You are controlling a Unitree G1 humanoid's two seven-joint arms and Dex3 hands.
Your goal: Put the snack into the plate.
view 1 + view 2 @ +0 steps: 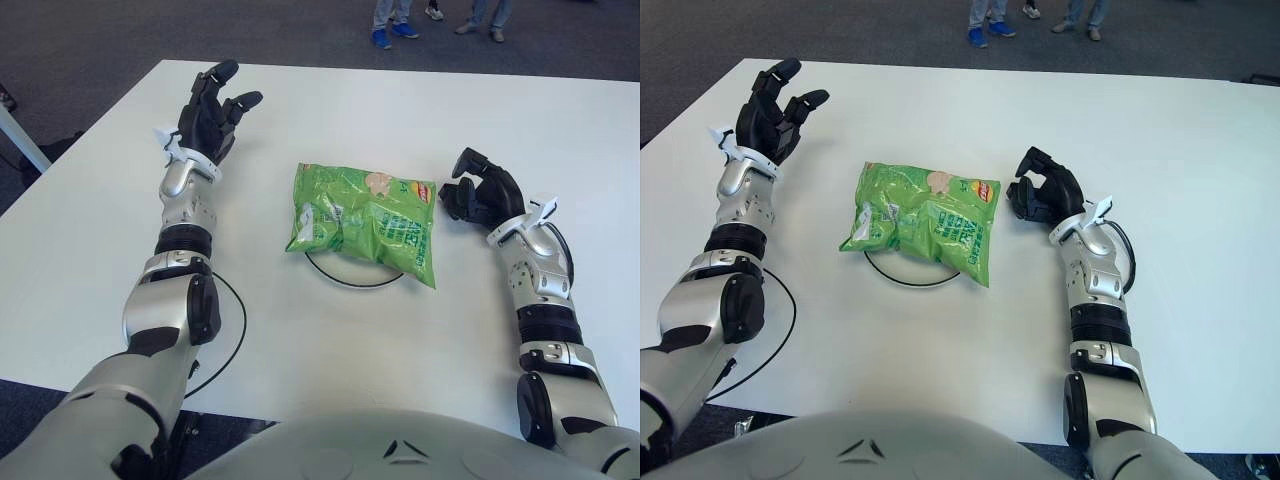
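A green snack bag [365, 222] lies flat in the middle of the white table [300, 340]. It covers most of a white plate [335, 272], so only the thin dark front rim of the plate shows, curving out under the near edge of the bag. The bag rests on the plate and its right lower corner reaches beyond the rim onto the table. The top edge of the bag has a small picture of chips and a red and yellow logo (the writing is too small to read).

The right hand [482, 190] is just beside the right edge of the bag, near its upper corner, but it does not touch it. Its 3 dark fingers are curled loosely inward and they hold nothing. I cannot tell if the hand touches the table.

The left hand [212, 112] shows well apart from the bag, on the left side toward the far edge of the table. Its fingers are spread and point away from the robot, and nothing is between them.

A thin black cable [236, 330] runs in a loop on the table beside the left forearm. Beyond the far edge of the table, the feet of 3 people [392, 32] stand on the dark floor.
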